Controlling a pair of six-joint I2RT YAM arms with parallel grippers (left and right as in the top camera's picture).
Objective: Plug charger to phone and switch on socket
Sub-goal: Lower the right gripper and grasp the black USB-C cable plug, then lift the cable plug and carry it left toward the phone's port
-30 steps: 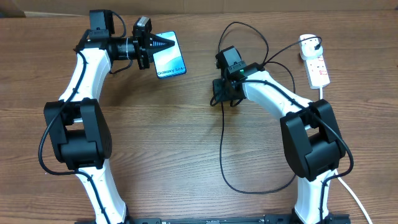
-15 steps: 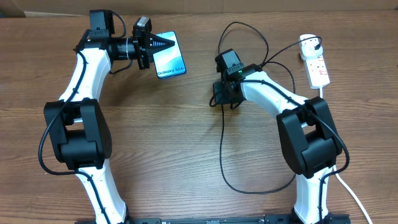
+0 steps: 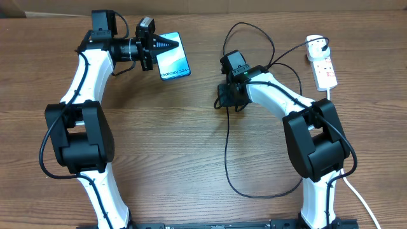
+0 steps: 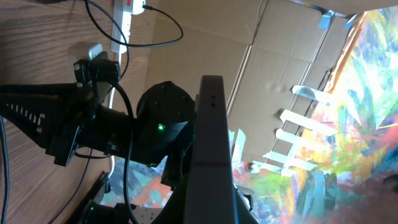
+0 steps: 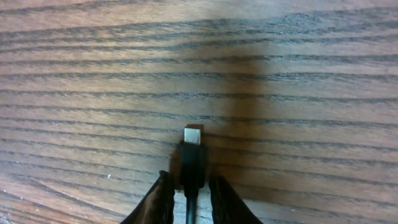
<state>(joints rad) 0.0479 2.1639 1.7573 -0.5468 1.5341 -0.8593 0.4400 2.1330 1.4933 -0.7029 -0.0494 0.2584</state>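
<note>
Only the right wrist view shows the charger (image 5: 193, 160) tip lying flat on the table (image 5: 298, 74), with the right gripper (image 5: 189, 182) fingers snug on either side of it (pinching or not, I cannot tell). From overhead, the left gripper (image 3: 172, 46) points right at the far left, clamped on the phone (image 3: 175, 62). The right arm bends left with its gripper pointing down, well left of the socket (image 3: 325, 71).

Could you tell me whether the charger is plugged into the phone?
Unplugged: its bare connector tip sits against the table between the fingers of the right gripper.
</note>
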